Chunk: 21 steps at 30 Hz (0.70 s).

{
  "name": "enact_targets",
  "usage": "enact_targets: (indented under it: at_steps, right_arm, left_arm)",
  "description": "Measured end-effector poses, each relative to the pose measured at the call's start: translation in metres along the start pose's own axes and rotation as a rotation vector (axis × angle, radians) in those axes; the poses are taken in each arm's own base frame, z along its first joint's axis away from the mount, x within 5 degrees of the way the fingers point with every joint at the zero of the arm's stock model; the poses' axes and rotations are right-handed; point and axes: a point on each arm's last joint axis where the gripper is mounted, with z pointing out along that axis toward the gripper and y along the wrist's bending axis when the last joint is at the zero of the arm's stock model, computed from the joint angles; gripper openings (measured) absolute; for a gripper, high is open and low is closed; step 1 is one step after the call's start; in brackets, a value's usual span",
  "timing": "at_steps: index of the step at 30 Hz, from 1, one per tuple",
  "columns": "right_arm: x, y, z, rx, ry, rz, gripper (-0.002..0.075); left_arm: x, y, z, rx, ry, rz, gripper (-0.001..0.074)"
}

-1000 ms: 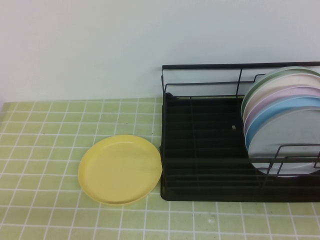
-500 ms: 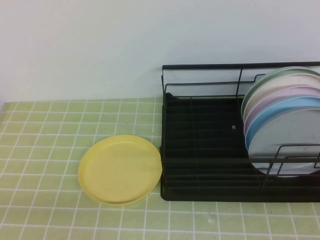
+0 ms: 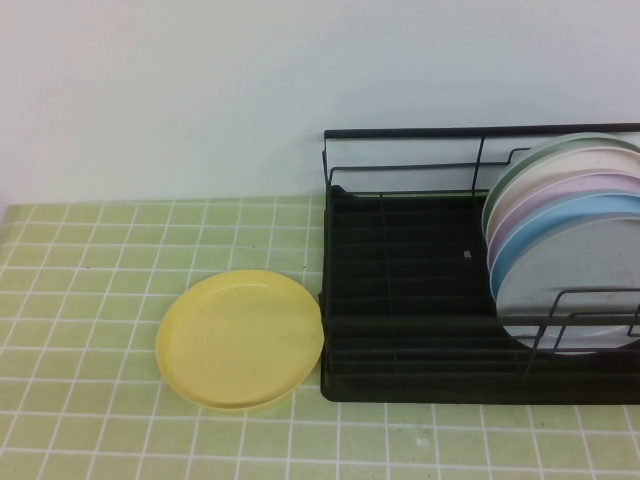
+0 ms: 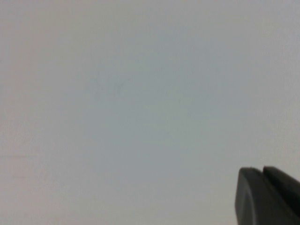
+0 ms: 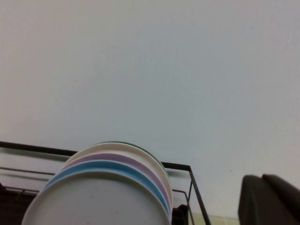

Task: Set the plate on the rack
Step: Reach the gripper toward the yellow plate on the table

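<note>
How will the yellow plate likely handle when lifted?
The yellow plate looks rigid, probably light plastic. Lying flat on the table, its low rim may resist gripping; it could slide. Both shut, the left end effector and right end effector face the wall.

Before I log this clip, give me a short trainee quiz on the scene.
1. True or false: the yellow plate already stands in the black rack.
2. How many stored plates stand at the rack's right end?
3. The left gripper and right gripper, both outside the high view, facing the wall, have jaws: A open, B shut empty, C shut on a plate.
Key: 1 false, it lies flat on the tiled table beside the rack. 2 five. 3 B.
</note>
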Motion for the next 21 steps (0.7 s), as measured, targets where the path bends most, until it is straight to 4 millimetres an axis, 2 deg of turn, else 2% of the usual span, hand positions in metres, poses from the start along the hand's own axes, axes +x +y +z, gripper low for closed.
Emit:
enact_targets:
  at_steps: [4,7,13,17,21]
  right_arm:
    - [-0.022,-0.004,-0.004,0.005,0.045,-0.055,-0.0001]
    - [-0.031,-0.005,-0.007,0.006,0.093,-0.056,-0.0001]
    - [-0.013,-0.005,-0.013,-0.008,0.356,-0.053,-0.0001]
    - [-0.013,-0.005,-0.013,-0.008,0.352,-0.053,-0.0001]
    - [-0.011,-0.005,-0.013,-0.009,0.359,-0.053,-0.0001]
  left_arm:
    - [-0.024,-0.005,0.002,0.02,0.108,-0.029,0.0]
    - [-0.024,-0.005,0.001,0.022,0.131,-0.024,0.0]
    - [-0.006,-0.005,0.0,0.018,0.24,-0.105,0.0]
    - [-0.008,-0.011,0.005,0.036,0.405,-0.181,0.0]
    - [-0.015,-0.017,0.025,0.054,0.626,-0.211,0.0]
